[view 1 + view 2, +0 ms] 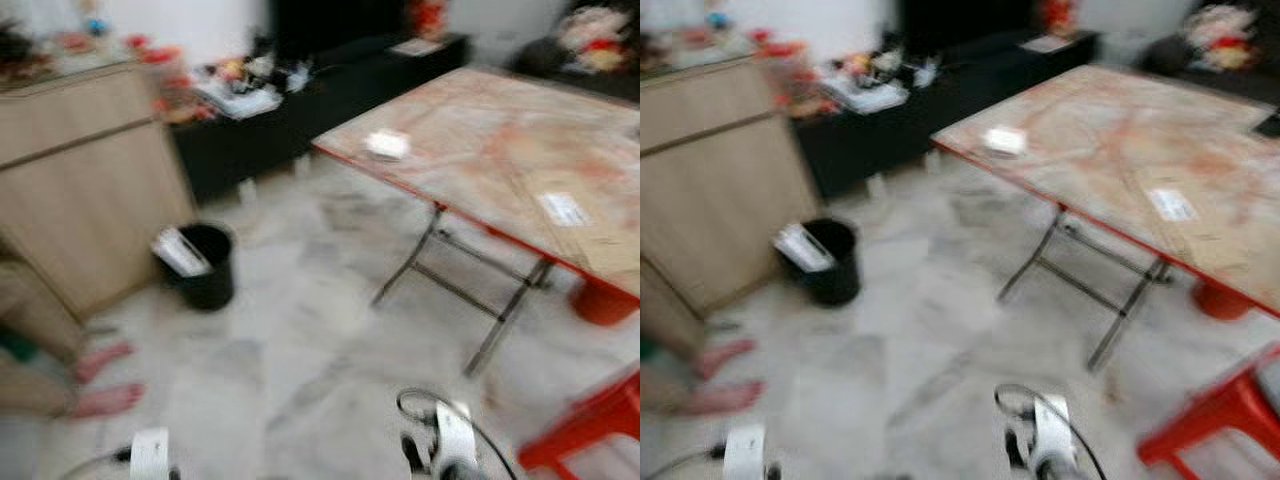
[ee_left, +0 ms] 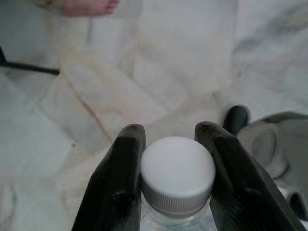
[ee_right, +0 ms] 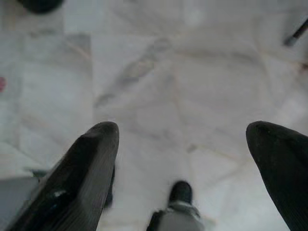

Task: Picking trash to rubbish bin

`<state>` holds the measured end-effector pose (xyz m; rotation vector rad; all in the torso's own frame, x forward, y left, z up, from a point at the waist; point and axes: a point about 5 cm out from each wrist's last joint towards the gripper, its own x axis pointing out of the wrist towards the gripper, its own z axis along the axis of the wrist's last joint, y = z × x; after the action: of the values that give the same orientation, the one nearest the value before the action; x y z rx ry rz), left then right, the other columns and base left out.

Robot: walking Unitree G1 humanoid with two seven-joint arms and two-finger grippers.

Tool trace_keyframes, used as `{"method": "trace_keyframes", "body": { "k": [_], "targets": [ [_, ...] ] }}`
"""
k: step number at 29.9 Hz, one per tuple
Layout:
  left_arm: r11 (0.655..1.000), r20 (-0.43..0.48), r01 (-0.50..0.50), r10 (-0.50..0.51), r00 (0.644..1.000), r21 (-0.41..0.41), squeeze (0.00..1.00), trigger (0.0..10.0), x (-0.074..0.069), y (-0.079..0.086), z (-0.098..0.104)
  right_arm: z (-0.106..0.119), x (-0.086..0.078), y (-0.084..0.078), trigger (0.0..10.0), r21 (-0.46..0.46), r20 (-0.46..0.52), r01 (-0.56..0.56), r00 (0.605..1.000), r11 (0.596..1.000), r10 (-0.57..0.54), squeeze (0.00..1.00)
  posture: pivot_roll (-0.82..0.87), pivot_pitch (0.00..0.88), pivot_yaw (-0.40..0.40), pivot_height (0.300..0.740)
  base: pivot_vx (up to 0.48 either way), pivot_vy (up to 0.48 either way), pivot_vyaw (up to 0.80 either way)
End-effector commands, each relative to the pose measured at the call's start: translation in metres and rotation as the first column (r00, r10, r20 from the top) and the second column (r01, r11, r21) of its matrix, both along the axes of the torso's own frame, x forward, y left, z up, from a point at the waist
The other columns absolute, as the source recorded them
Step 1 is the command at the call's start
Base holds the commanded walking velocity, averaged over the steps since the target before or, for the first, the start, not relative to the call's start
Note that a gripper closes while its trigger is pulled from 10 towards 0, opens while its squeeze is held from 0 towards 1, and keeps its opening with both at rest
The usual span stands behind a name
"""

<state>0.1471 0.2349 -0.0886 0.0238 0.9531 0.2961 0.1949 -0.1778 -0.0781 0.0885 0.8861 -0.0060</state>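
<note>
The left end effector (image 2: 168, 144) has its two black fingers (image 2: 118, 183) clamped on either side of a clear plastic bottle with a white ribbed screw cap (image 2: 177, 174), gripping it just below the cap, above the pale marble-tiled floor (image 2: 159, 72). A person's bare foot (image 2: 89, 6) shows at the edge of that wrist view. The right end effector (image 3: 183, 139) is spread wide with nothing between its fingers (image 3: 82, 178), also pointing down at the floor.

The head views are blurred. A round black plastic rubbish bin (image 1: 205, 262) stands on the floor just beside a light wooden cabinet (image 1: 85, 190), with a white piece of trash (image 1: 180, 250) leaning over its rim. A folding table with a worn pinkish top, red edge and metal legs (image 1: 500, 150) stands to the right, carrying a small white packet (image 1: 387, 144) near its corner and a flat white label-like piece (image 1: 563, 208) further along. A red plastic stool (image 1: 590, 425) sits below its near edge. A person's bare feet (image 1: 100, 380) rest on the floor at the left. A low black cabinet (image 1: 330, 95) with cluttered items stands along the far wall.
</note>
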Motion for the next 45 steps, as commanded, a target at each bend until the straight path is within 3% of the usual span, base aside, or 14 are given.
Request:
{"method": "trace_keyframes", "body": {
  "k": [1,28,36,45],
  "targets": [
    [1.000,0.027,0.016,-0.017,0.999,0.010,0.00,10.0,0.012,0.000,0.005,0.001,0.003,0.002,10.0,0.018,0.007,0.011,1.000,1.000,-0.011,0.00,0.05,0.040,0.009,0.740,0.262,0.000,0.00],
    [0.999,0.011,0.022,-0.023,1.000,0.044,0.00,10.0,0.008,0.007,0.005,0.000,0.001,0.002,10.0,-0.003,-0.006,-0.021,1.000,1.000,0.021,0.00,0.05,0.021,0.008,0.740,0.271,0.000,0.00],
    [0.998,0.003,0.024,-0.024,1.000,0.051,0.00,10.0,0.006,0.009,0.005,0.000,0.001,0.004,10.0,-0.007,-0.005,-0.021,1.000,1.000,0.021,0.00,0.05,0.002,0.016,0.740,0.287,0.000,0.69],
    [0.998,0.009,0.029,-0.029,1.000,0.053,0.00,10.0,0.008,0.009,0.006,-0.002,-0.002,0.004,10.0,0.001,-0.017,-0.012,1.000,1.000,0.012,0.00,0.05,0.000,0.018,0.740,0.290,0.000,0.00]
  ]
}}
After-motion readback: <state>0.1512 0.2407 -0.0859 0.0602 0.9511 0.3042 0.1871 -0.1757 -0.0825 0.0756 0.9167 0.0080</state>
